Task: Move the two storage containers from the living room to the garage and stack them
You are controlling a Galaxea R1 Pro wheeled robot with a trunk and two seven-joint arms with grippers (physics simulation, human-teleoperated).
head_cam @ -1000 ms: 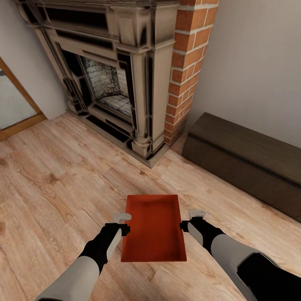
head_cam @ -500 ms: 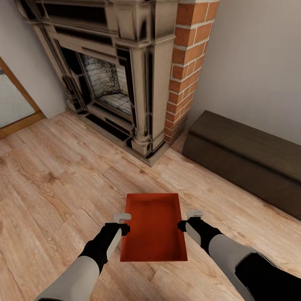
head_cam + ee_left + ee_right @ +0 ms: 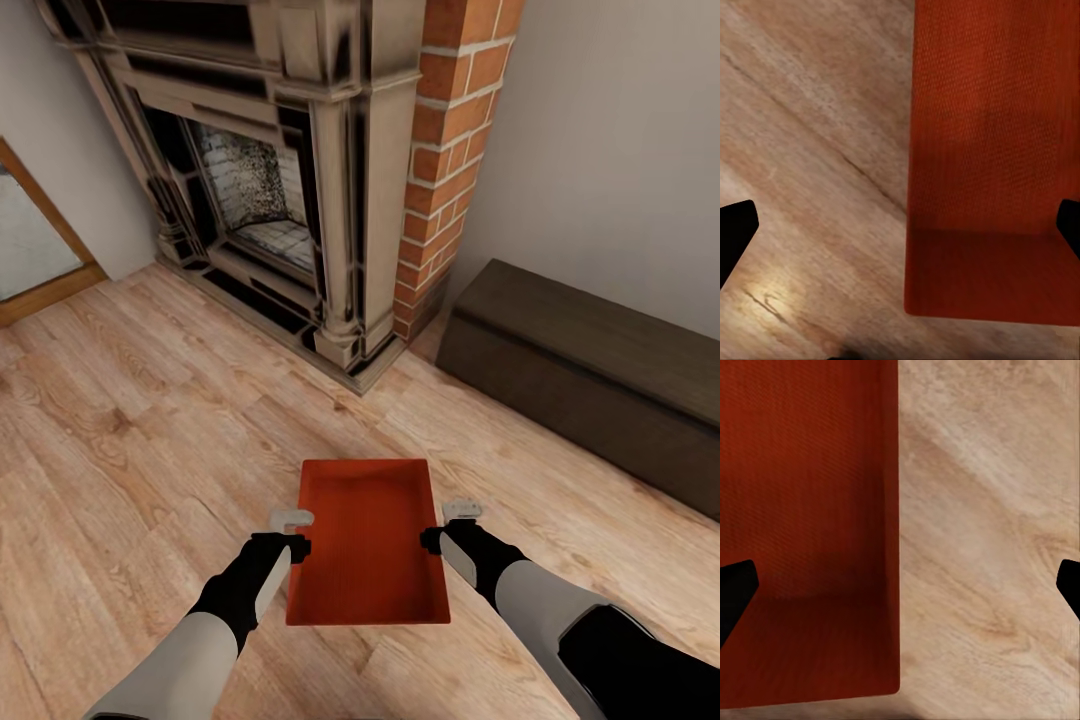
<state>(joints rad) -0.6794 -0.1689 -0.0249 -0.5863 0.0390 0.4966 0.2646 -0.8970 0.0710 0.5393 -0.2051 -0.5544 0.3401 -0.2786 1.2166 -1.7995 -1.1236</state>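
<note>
One orange-red storage container (image 3: 366, 545) lies open side up between my two arms, over the light wood living room flooring. My left gripper (image 3: 291, 532) is at its left long wall and my right gripper (image 3: 452, 522) at its right long wall. In the left wrist view the storage container (image 3: 994, 165) has its wall edge between the wide-apart fingertips (image 3: 736, 229) of the left gripper (image 3: 900, 231). The right wrist view shows the same for the storage container (image 3: 806, 510) and the right gripper (image 3: 900, 585). Both are open. I cannot tell whether the bin rests on the planks.
A dark-framed fireplace (image 3: 270, 190) with a brick column (image 3: 450, 150) stands ahead. A long dark low bench (image 3: 590, 370) runs along the right wall. A wood-framed door (image 3: 35, 260) is at the far left. Open plank floor (image 3: 130, 470) lies to the left.
The whole view has shifted a little, so the camera moved. The right gripper has edged slightly closer to the bin's wall. The bin stays between the arms.
</note>
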